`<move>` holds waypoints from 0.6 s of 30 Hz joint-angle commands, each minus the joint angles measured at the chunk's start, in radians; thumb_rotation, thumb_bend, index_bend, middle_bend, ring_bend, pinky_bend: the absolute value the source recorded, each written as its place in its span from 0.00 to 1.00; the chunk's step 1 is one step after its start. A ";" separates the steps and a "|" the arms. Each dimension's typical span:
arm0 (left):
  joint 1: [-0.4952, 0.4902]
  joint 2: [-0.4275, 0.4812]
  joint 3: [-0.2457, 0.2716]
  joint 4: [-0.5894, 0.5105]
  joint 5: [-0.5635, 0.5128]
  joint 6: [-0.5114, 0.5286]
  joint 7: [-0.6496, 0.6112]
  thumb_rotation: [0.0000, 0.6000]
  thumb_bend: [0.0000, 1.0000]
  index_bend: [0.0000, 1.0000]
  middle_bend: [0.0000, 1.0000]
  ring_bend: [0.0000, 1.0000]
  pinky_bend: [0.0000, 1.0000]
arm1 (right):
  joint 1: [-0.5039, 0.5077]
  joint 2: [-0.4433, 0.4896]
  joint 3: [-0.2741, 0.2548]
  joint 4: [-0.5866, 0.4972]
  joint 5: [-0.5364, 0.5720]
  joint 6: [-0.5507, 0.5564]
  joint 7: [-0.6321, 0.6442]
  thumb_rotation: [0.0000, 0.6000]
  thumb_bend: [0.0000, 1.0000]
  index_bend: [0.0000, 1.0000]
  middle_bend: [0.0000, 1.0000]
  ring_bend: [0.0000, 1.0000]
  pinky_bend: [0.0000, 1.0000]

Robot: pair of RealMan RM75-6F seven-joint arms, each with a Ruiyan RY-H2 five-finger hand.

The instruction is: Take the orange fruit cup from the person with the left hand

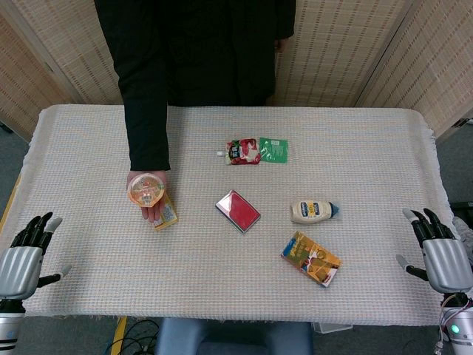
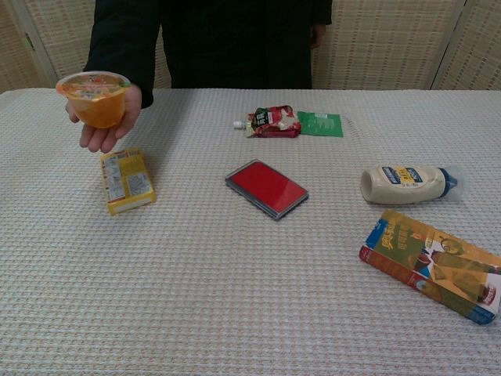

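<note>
The orange fruit cup rests on the person's upturned palm, held above the left side of the table. My left hand hovers at the table's near left edge, fingers spread and holding nothing, well short of the cup. My right hand waits at the near right edge, also open and holding nothing. Neither hand shows in the chest view.
A yellow packet lies just below the person's hand. A red flat case sits mid-table, a red pouch and green sachet behind it. A mayonnaise bottle and an orange box lie to the right.
</note>
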 commanded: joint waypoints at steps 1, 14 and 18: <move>-0.003 0.002 -0.002 -0.012 -0.008 -0.007 0.006 1.00 0.18 0.13 0.07 0.07 0.23 | 0.000 -0.003 0.000 0.000 -0.001 0.000 0.002 1.00 0.20 0.08 0.15 0.11 0.24; -0.033 0.016 -0.008 -0.016 0.052 -0.002 -0.048 1.00 0.18 0.13 0.07 0.08 0.23 | -0.018 0.007 -0.008 -0.010 -0.015 0.026 0.019 1.00 0.21 0.08 0.15 0.11 0.24; -0.073 0.040 -0.013 -0.037 0.102 -0.025 -0.082 1.00 0.18 0.13 0.07 0.07 0.23 | -0.017 0.004 -0.018 -0.007 -0.017 0.011 0.025 1.00 0.21 0.08 0.15 0.11 0.24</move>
